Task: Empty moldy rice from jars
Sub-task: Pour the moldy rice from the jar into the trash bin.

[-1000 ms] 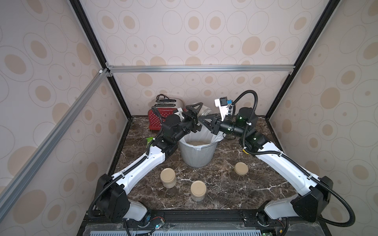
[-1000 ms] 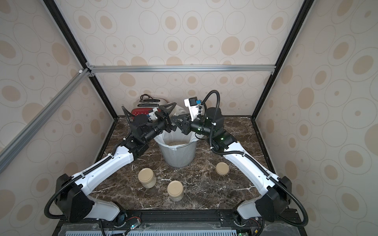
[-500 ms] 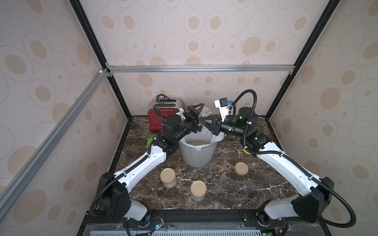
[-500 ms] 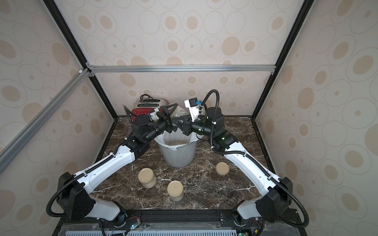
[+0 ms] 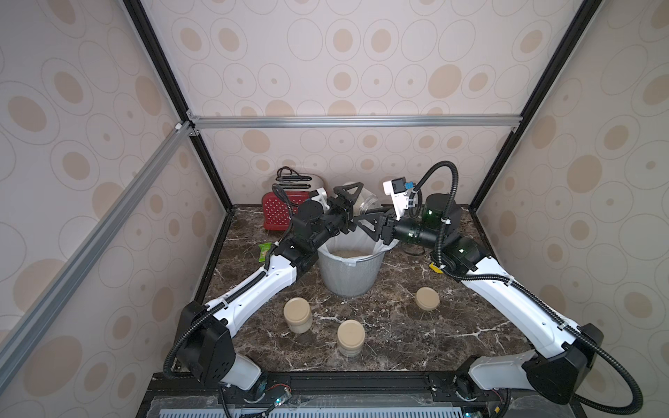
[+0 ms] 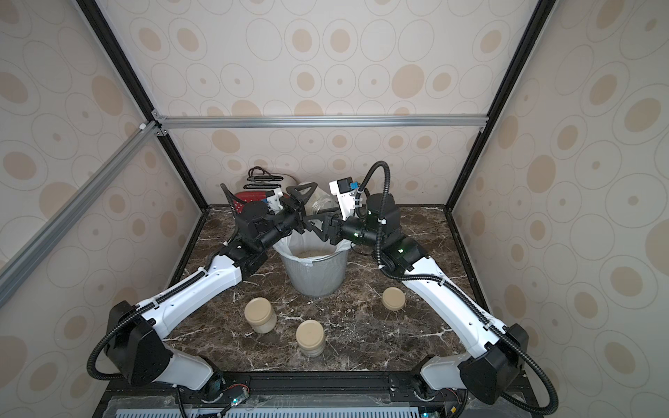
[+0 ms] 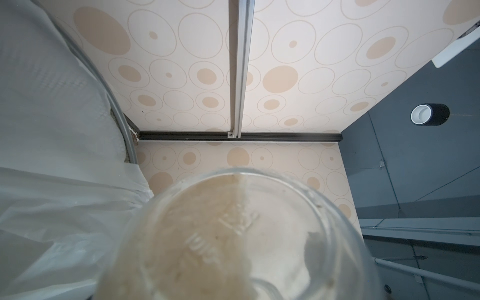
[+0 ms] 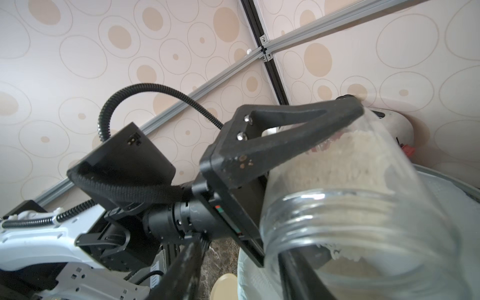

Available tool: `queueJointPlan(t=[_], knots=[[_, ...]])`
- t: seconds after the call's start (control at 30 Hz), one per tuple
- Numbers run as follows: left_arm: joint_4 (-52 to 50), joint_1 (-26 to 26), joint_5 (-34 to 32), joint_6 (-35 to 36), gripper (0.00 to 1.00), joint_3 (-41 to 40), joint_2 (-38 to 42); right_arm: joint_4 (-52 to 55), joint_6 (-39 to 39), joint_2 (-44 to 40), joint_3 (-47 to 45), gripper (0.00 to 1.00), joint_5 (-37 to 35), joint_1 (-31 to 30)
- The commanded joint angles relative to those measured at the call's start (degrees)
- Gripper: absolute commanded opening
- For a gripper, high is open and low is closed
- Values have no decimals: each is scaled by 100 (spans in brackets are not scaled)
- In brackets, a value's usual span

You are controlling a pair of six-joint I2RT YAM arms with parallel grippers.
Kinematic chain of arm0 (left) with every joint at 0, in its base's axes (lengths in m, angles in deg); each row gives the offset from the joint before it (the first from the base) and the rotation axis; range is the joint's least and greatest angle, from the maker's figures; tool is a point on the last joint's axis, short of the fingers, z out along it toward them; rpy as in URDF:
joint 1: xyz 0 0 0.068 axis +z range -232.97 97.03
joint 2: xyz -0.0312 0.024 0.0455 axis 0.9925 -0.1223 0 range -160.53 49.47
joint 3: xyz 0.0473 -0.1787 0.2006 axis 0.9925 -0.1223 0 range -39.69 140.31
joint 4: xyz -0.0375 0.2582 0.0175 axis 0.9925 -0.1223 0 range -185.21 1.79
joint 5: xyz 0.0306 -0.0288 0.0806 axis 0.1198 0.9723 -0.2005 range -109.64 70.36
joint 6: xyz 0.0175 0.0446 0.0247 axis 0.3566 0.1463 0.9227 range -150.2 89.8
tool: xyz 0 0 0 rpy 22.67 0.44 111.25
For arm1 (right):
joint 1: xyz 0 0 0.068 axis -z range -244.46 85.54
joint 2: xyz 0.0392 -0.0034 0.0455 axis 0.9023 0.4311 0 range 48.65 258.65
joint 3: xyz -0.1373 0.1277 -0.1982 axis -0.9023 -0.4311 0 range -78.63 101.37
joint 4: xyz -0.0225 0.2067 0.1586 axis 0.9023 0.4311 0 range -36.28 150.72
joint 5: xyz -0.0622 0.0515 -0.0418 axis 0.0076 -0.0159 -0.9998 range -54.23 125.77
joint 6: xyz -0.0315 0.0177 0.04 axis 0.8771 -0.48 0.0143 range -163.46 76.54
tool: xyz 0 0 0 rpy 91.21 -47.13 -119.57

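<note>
Top views, front of the surface (image 5: pixel 398 336): left closed jar (image 5: pixel 297 318) and middle closed jar (image 5: pixel 350 338) stand upright and apart, with pale fill showing through the glass.
Loose lid (image 5: pixel 427 298): lies flat on my right side, well apart from both closed jars.
Bin (image 5: pixel 349 278): mesh with a white liner, behind the closed jars, with a pale heap of grains in its bottom.
Open jar (image 8: pixel 363 233): tipped over the bin, mouth toward my right arm.
Moldy rice (image 8: pixel 350 161): a mass lies against the tilted wall of the open jar, with a clump at the mouth. I judge it is clinging rather than running freely.
Handling: the glass is stiff, smooth, slippery and breakable. Its weight should shift as the grains slide, so I judge the straight wall below the threaded neck the place to hold it.
Left fingers (image 8: pixel 259 155): clamped across the open jar's wall.
Right fingers (image 8: pixel 181 270): apart and holding nothing, right at the jar's mouth. I cannot tell whether one touches the rim.
</note>
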State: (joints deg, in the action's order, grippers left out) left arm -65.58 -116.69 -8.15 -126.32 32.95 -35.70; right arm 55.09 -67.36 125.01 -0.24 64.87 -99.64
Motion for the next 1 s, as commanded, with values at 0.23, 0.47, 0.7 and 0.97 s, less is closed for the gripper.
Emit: queueJointPlan(t=[0.23, 0.47, 0.7, 0.97], knots=[[-124, 247, -203, 1327, 45, 784, 188, 862, 274, -1004, -221, 57, -1309, -72], [-753, 298, -298, 2278, 45, 1079, 271, 1911, 518, -2044, -813, 58, -2613, -45], [-1077, 326, -325, 2851, 45, 1235, 271, 3119, 29, -3288, -2081, 58, -3756, -48], [-1086, 375, -173, 2938, 45, 1489, 89, 3455, -110, -3974, -2525, 58, -4303, -49]])
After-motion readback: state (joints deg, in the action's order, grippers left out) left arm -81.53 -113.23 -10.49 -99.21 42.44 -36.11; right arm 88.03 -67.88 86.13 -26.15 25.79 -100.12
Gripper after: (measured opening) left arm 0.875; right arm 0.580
